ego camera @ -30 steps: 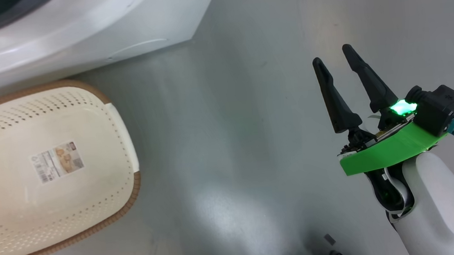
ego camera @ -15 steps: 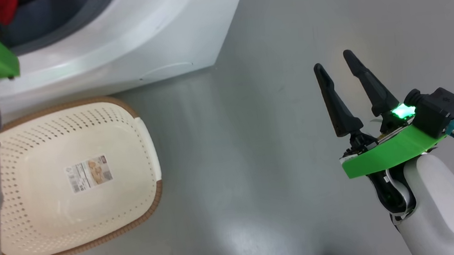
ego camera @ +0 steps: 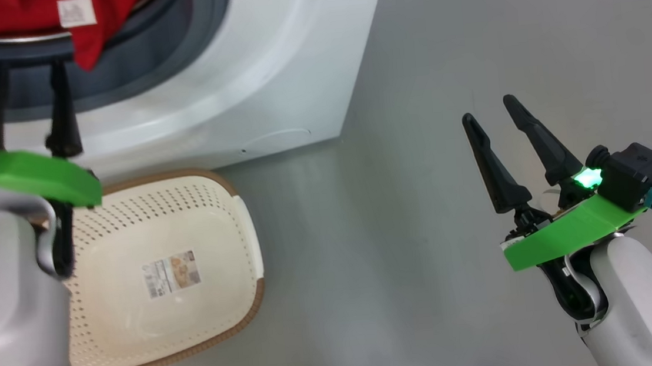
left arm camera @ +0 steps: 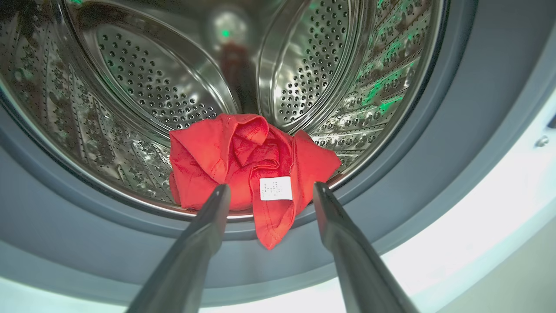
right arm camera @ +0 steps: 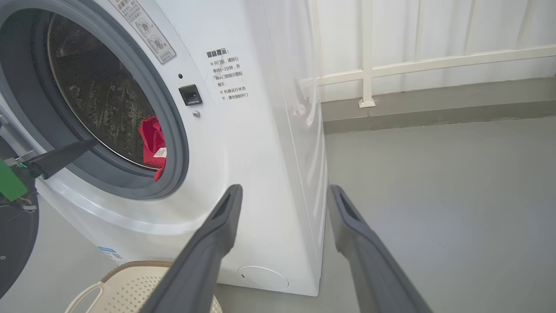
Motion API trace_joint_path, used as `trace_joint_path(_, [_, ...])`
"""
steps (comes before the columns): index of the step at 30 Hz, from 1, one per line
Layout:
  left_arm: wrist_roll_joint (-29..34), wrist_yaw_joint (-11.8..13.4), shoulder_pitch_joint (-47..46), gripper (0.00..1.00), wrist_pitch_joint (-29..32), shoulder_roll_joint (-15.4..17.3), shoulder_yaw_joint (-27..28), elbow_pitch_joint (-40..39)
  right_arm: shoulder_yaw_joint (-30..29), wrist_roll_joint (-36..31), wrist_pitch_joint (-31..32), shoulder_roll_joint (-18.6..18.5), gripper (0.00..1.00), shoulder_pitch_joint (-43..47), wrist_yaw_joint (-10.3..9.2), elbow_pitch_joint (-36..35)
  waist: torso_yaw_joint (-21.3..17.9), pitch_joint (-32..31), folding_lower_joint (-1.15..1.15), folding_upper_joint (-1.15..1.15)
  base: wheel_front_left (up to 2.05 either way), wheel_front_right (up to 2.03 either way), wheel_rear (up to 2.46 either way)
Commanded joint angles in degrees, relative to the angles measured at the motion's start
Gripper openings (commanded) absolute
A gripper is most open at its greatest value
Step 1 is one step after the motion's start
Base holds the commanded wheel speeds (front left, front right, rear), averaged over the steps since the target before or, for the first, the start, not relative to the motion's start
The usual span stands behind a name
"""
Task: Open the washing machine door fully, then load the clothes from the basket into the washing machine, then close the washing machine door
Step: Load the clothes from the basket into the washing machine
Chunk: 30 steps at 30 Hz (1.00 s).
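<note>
The washing machine (ego camera: 269, 76) stands with its round mouth uncovered. Red clothes (left arm camera: 226, 156) with a white label lie at the front of the steel drum, one corner hanging over the lip onto the grey seal (left arm camera: 391, 182). My left gripper (left arm camera: 271, 186) is open just in front of them, at the mouth, holding nothing; it is also in the head view (ego camera: 27, 70). The cream basket (ego camera: 137, 317) sits on the floor below it, with just a sticker inside. My right gripper (ego camera: 487, 108) hangs open over bare floor to the right. I cannot make out the door for sure.
Grey floor (ego camera: 409, 52) stretches to the right of the machine. A white railing and low kerb (right arm camera: 412, 65) run along the far wall. A round white flap (right arm camera: 263, 278) sits low on the machine's front. A dark curved edge (right arm camera: 13, 248) shows left of the mouth.
The head camera has swung, so the machine's mouth, the red clothes and my left arm have come into the picture. My right gripper has risen and turned a little, still open.
</note>
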Motion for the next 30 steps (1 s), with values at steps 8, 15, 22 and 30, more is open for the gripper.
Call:
trace_joint_path(8, [-1.0, 0.62, 11.08, 1.0, -0.44, 1.45, 3.11, -9.24, 1.41, 1.15, -0.27, -1.35, 1.0, 2.78, 0.09, -0.27, 3.09, -6.54, 0.0, 0.0, 0.0, 0.0, 0.0])
trace_joint_path(15, [-1.68, 1.04, 20.86, 1.0, -0.44, 0.35, 4.35, -16.11, 1.61, 1.56, -0.27, -2.4, 1.0, 4.5, 0.09, 0.32, 4.94, -10.5, 0.0, 0.0, 0.0, 0.0, 0.0])
trace_joint_path(22, [-2.66, 2.92, 34.82, 1.0, -0.45, -0.93, 7.18, -24.77, 2.3, 2.2, -0.27, -3.5, 1.0, 7.45, 0.09, 1.11, 6.72, -15.63, 0.0, 0.0, 0.0, 0.0, 0.0])
trace_joint_path(30, [-2.61, 2.6, 41.66, 1.0, -0.45, -1.98, 8.04, -29.67, 2.63, 2.53, -0.27, -3.96, 1.0, 9.3, 0.09, 1.5, 7.29, -17.88, 0.0, 0.0, 0.0, 0.0, 0.0])
